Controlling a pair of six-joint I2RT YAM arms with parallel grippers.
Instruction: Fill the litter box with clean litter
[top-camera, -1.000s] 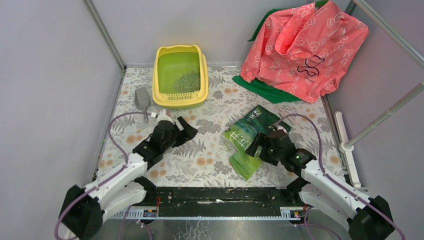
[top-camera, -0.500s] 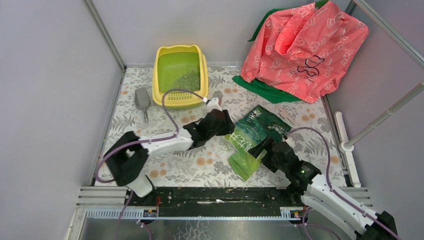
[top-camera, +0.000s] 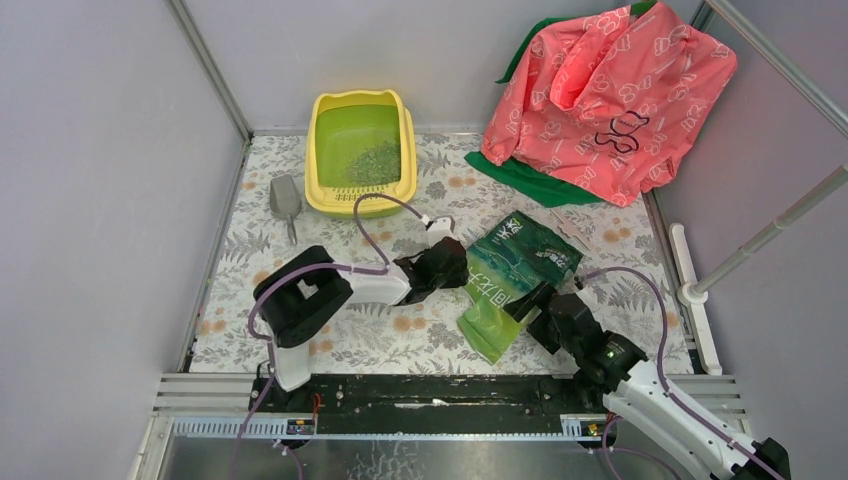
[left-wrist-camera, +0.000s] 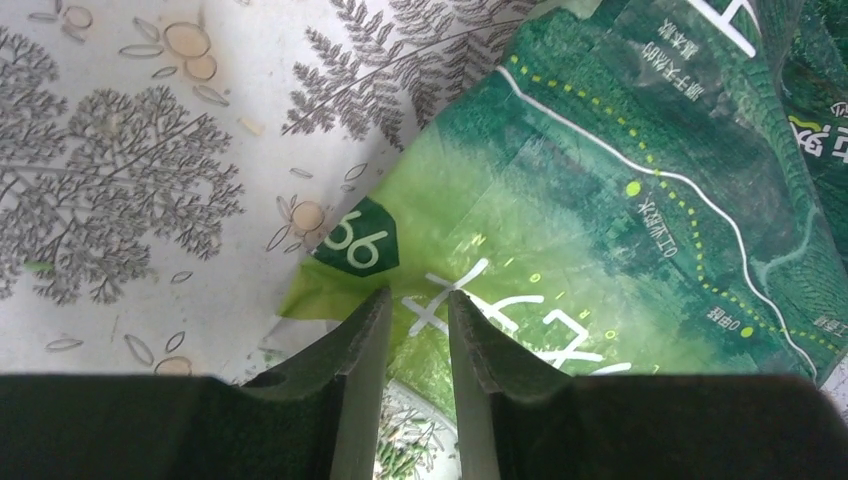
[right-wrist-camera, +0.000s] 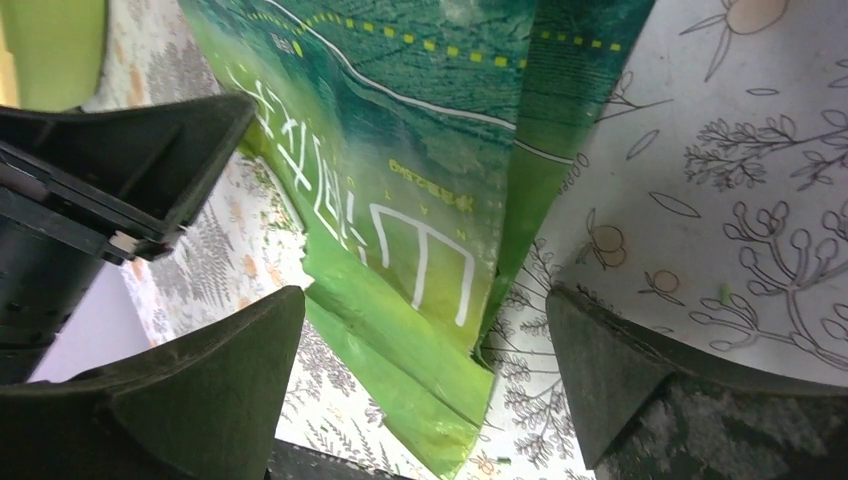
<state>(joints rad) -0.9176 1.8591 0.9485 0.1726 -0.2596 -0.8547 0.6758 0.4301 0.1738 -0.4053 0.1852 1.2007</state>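
Observation:
The yellow litter box (top-camera: 318, 150) stands at the back of the mat, and a patch of clean litter (top-camera: 375, 160) lies on its green floor. A glossy green bag (top-camera: 515, 265) lies flat right of centre. My left gripper (top-camera: 445, 262) is at the bag's left edge. In the left wrist view its jaws (left-wrist-camera: 418, 295) stand narrowly apart over the light green corner of the bag (left-wrist-camera: 560, 200), and pellets (left-wrist-camera: 405, 455) show in the gap. My right gripper (top-camera: 545, 305) is wide open (right-wrist-camera: 425, 300), straddling the bag's near corner (right-wrist-camera: 420, 120) without touching it.
A grey scoop (top-camera: 284, 197) lies on the mat left of the litter box. A pink garment (top-camera: 610, 90) over green cloth (top-camera: 520, 180) fills the back right corner. A white rail (top-camera: 690, 290) runs along the right edge. Grey walls close in the left side and the back.
My left arm swung right from near the scoop to the bag's left edge, and its jaws narrowed a lot. My right gripper drew back slightly toward the near edge, still wide open.

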